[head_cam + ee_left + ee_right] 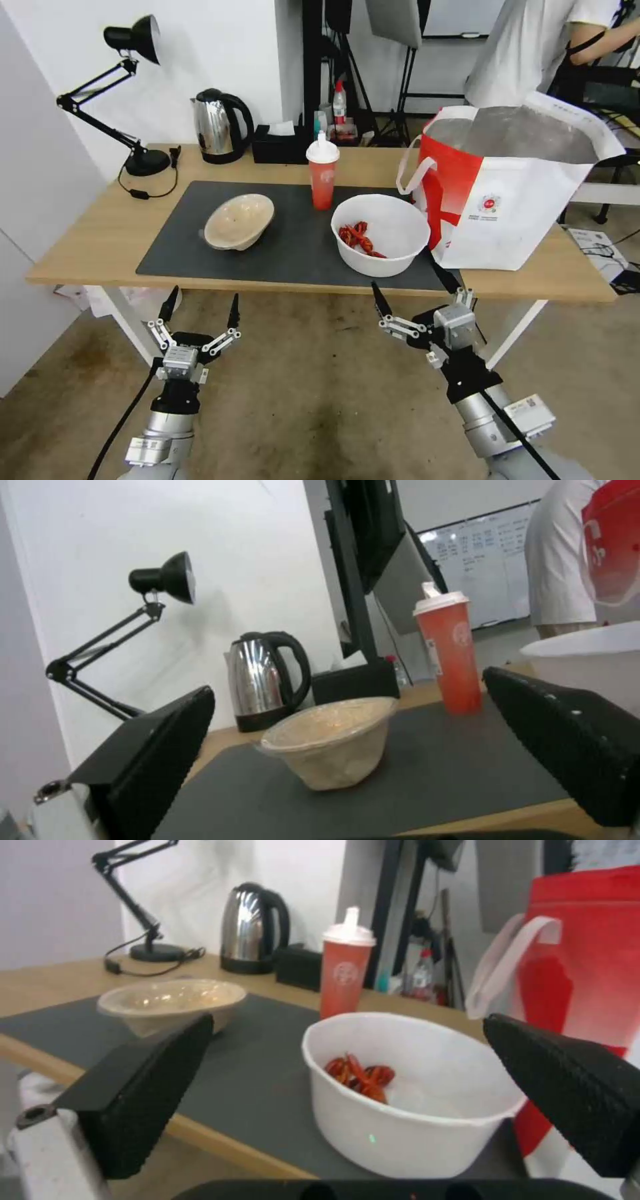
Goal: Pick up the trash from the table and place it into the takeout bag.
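Note:
The trash stands on the dark mat of the table [100,247]: a beige shallow bowl [239,221], tilted, on the left, a red cup with a white lid [323,175] behind the middle, and a large white bowl with red scraps [380,233] on the right. The takeout bag [507,193] stands open at the table's right end, at the white bowl's right side. My left gripper [205,300] is open in front of the front edge, facing the beige bowl [330,742]. At the front edge my right gripper [403,273] is open, just short of the white bowl [407,1095].
A steel kettle [219,125], a black tissue box [279,143] and a black desk lamp [127,87] line the table's back. A person stands behind the bag. Bare floor lies under both arms.

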`<state>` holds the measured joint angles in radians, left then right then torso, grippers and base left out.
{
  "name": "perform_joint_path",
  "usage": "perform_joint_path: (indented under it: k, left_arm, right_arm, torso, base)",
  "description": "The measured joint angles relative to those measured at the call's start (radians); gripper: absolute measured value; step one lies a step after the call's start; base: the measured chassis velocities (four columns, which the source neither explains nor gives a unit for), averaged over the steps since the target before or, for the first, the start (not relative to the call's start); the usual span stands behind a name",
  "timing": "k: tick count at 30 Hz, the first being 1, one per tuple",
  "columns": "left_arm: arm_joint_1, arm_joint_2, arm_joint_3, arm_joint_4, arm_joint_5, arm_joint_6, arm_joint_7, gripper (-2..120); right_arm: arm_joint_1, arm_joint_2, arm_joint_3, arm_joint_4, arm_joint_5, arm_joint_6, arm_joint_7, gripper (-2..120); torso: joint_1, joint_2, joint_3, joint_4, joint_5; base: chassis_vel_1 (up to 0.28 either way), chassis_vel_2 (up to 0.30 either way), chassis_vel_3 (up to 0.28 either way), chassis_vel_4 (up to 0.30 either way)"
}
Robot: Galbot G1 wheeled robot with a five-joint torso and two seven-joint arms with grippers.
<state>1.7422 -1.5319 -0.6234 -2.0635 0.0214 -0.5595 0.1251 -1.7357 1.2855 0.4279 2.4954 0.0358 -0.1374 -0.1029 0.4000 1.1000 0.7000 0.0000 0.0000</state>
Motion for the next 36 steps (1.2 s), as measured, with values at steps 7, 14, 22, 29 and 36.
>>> perform_joint_path:
  k: [7,14,22,29,36]
  left_arm:
    - [-0.001,-0.004,0.012,0.01,0.008,0.0,-0.001,100]
    - [-0.003,-0.01,0.017,0.023,0.016,-0.001,-0.001,100]
    - [-0.01,-0.015,0.016,0.04,0.02,-0.001,-0.001,100]
    - [-0.014,-0.025,0.015,0.051,0.029,-0.001,-0.002,100]
    - [-0.016,-0.035,0.011,0.058,0.034,-0.001,-0.002,100]
  right_arm:
    - [0.079,-0.051,0.006,0.009,0.071,-0.186,-0.044,100]
    - [0.201,-0.115,0.006,-0.024,0.118,-0.245,-0.07,100]
    - [0.311,-0.175,0.004,-0.098,0.177,-0.251,-0.075,100]
    - [0.423,-0.199,-0.002,-0.148,0.228,-0.262,-0.085,100]
    - [0.505,-0.225,-0.033,-0.172,0.298,-0.361,-0.088,100]
  torso:
    - [0.0,0.0,0.0,0.0,0.0001]
    - [0.0,0.0,0.0,0.0,0.0002]
    - [0.0,0.0,0.0,0.0001,0.0001]
    - [0.0,0.0,0.0,0.0001,0.0001]
    - [0.0,0.0,0.0,0.0,0.0]
  base:
    - [0.0,0.0,0.0,0.0]
    - [0.0,0.0,0.0,0.0]
    - [0.0,0.0,0.0,0.0]
    - [0.0,0.0,0.0,0.0]
    - [0.0,0.0,0.0,0.0]
